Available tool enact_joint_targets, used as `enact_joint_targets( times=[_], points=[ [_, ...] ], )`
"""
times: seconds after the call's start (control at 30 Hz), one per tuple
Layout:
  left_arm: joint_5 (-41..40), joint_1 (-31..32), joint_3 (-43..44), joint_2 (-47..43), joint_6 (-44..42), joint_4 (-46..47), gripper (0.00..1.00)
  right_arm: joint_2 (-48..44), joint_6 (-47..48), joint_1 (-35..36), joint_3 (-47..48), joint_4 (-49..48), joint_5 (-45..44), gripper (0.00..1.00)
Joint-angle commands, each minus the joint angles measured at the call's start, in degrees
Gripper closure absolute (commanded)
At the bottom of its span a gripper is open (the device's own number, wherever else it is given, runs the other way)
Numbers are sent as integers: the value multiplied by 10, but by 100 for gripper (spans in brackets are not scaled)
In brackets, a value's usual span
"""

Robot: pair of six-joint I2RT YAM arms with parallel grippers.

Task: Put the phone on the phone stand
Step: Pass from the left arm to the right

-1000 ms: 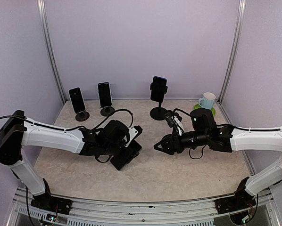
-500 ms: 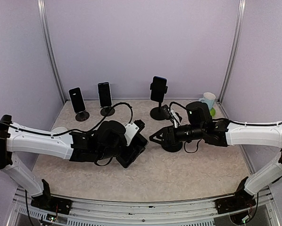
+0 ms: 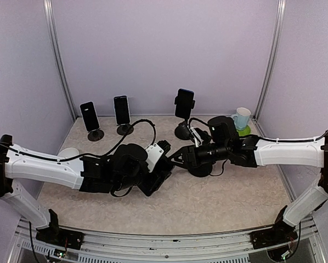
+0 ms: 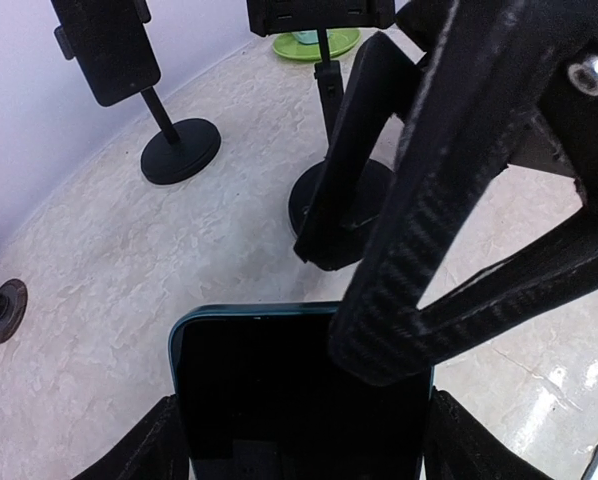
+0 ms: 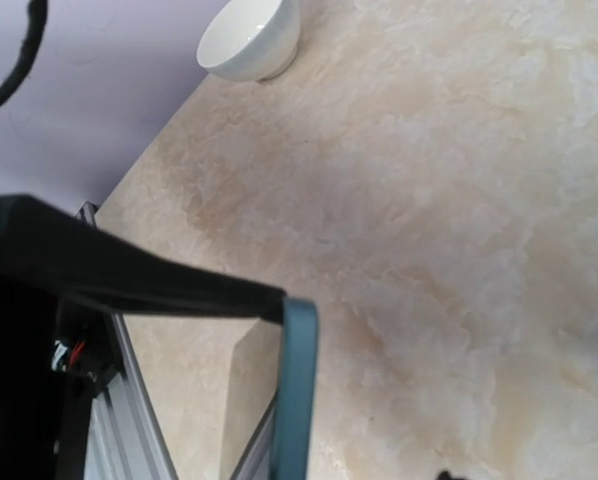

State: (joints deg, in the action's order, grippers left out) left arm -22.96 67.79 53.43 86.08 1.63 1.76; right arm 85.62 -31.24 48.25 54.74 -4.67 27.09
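Soft even light, blurred wrist foregrounds

**Phones: four.** Three stand upright along the back wall, left of the mug: first phone farthest, second phone, third phone nearest. The teal-edged phone is held up by the left arm nearer the front, left of the mug.

**Phone stands: four.** First stand, second stand and third stand each carry a phone. The fourth stand is front-left of the mug.

**Mug: one.**

**Green saucer: one**, under the mug.

**White bowl: one**, far left of the mug.

**Robot arms: two**, left arm and right arm.
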Motion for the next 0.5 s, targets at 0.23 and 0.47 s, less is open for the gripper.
enact_joint_targets(
  times=[0.23,0.47],
  points=[
    [-25,12,34,-7,-13,32,44,51,2,25,48,1,19,54],
    [-38,19,40,1,-17,30,45,60,4,27,60,3,38,86]
  ],
)
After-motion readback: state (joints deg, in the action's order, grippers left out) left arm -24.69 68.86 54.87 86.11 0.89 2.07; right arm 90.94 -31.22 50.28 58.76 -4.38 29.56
